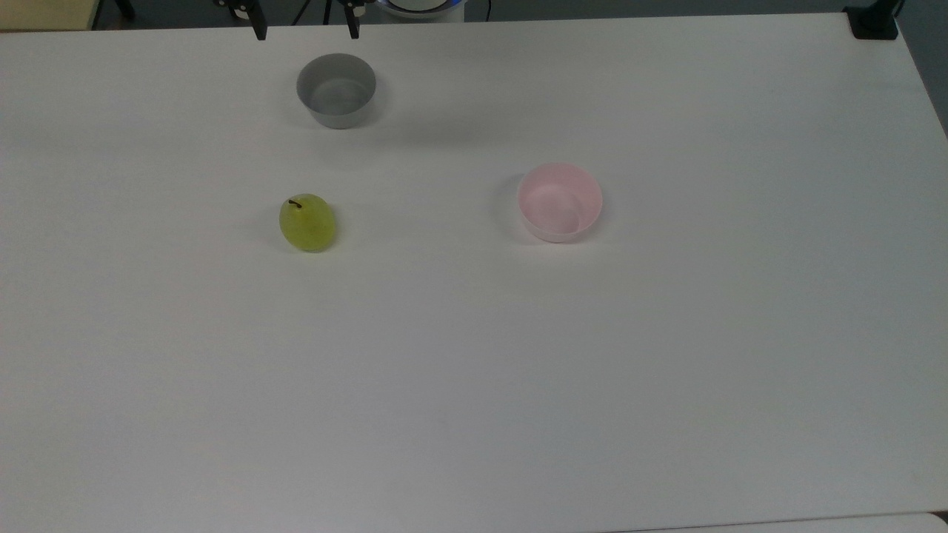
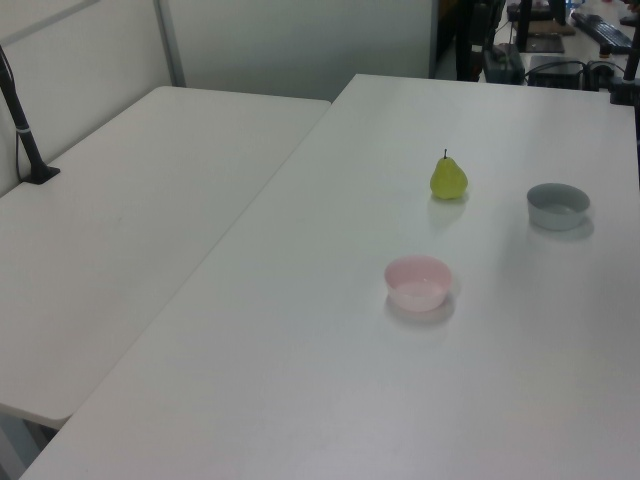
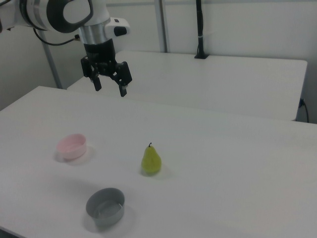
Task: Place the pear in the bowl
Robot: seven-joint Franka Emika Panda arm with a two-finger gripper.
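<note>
The yellow-green pear [image 1: 307,222] stands upright on the white table, its dark stem up; it also shows in the left view [image 2: 448,178] and the right view [image 3: 151,160]. The pale pink bowl [image 1: 559,201] sits empty, well to the top view's right of the pear [image 2: 418,282] [image 3: 72,146]. My gripper [image 3: 110,89] hangs open high above the table with nothing between its fingers. In the top view its two dark fingertips [image 1: 259,29] poke in at the top edge, just beyond the grey bowl.
An empty grey bowl [image 1: 336,89] stands near the table's far edge in the top view [image 2: 558,205] [image 3: 105,207]. A second white table [image 2: 130,200] adjoins with a black post [image 2: 22,120] on it. A black clamp [image 1: 874,22] grips the top view's upper right corner.
</note>
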